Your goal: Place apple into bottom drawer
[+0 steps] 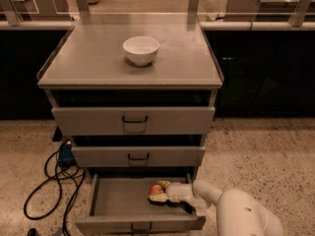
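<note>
The bottom drawer (110, 203) of the grey cabinet is pulled open. The small red-orange apple (155, 190) sits inside it, right of the middle, low over or on the drawer floor. My gripper (158, 192) reaches into the drawer from the right, with its white arm (231, 210) coming in from the lower right corner. The fingers lie on either side of the apple and are opening.
The two upper grey drawers (134, 120) (138, 156) are closed. A white bowl (141, 49) stands on the cabinet top (83, 63). Black cables (51, 181) and a blue box lie on the speckled floor left of the cabinet. Dark counters run behind.
</note>
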You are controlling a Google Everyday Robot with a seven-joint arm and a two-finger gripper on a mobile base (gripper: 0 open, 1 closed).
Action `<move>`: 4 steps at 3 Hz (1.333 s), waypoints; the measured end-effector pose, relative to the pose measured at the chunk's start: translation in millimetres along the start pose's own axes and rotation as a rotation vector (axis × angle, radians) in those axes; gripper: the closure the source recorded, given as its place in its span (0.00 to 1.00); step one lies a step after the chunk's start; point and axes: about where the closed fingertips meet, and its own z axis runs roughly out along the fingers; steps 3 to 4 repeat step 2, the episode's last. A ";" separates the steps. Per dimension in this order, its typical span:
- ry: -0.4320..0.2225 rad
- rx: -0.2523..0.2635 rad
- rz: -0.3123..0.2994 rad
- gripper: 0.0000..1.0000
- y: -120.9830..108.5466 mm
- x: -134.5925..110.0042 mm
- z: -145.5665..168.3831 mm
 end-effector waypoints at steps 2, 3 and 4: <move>0.000 0.000 0.000 0.00 0.1 0.0 0.1; 0.000 0.000 0.000 0.00 0.1 0.0 0.1; 0.000 0.000 0.000 0.00 0.1 0.0 0.1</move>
